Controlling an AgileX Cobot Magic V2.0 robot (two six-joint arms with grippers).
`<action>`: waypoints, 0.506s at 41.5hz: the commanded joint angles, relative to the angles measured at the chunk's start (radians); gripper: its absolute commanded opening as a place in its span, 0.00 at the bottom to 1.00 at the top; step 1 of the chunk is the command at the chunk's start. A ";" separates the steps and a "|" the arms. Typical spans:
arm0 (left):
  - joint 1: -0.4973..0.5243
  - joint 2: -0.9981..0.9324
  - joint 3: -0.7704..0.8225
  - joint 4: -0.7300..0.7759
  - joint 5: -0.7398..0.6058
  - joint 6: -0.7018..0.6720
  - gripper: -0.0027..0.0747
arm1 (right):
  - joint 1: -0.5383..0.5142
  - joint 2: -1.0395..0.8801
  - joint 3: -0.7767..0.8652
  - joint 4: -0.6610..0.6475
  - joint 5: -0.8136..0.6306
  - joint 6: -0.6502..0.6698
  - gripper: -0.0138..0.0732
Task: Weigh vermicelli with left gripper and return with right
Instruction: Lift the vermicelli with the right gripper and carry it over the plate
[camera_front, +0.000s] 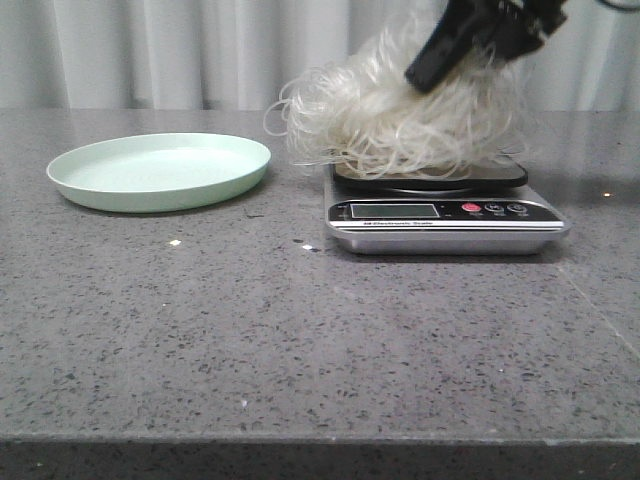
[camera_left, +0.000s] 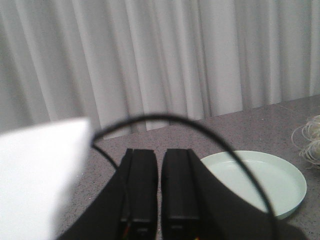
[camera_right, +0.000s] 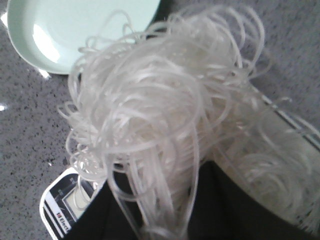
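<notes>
Fluffy tangle of translucent whitish vermicelli (camera_front: 400, 125) sits on silver digital kitchen scale (camera_front: 445, 212), right of pale green round plate (camera_front: 160, 170). Black right claw (camera_front: 432, 68) buried in strands, closure unclear. Left claw (camera_left: 159, 220) closed, empty. Risk: strands snagging, trailing onto grey speckled worktop (camera_front: 300, 330).

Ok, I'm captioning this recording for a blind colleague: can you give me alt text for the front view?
A fluffy mound of whitish vermicelli sits on a kitchen scale, with the black right gripper reaching down into it from above. To the left, an empty pale green plate rests on the grey speckled table.
</notes>
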 joint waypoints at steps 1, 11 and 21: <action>-0.007 0.009 -0.027 -0.014 -0.067 -0.002 0.22 | 0.000 -0.091 -0.072 0.034 -0.017 -0.011 0.33; -0.007 0.009 -0.027 -0.014 -0.067 -0.002 0.22 | 0.000 -0.145 -0.171 0.065 -0.016 -0.011 0.33; -0.007 0.009 -0.027 -0.014 -0.067 -0.002 0.22 | 0.000 -0.143 -0.303 0.233 -0.021 -0.011 0.33</action>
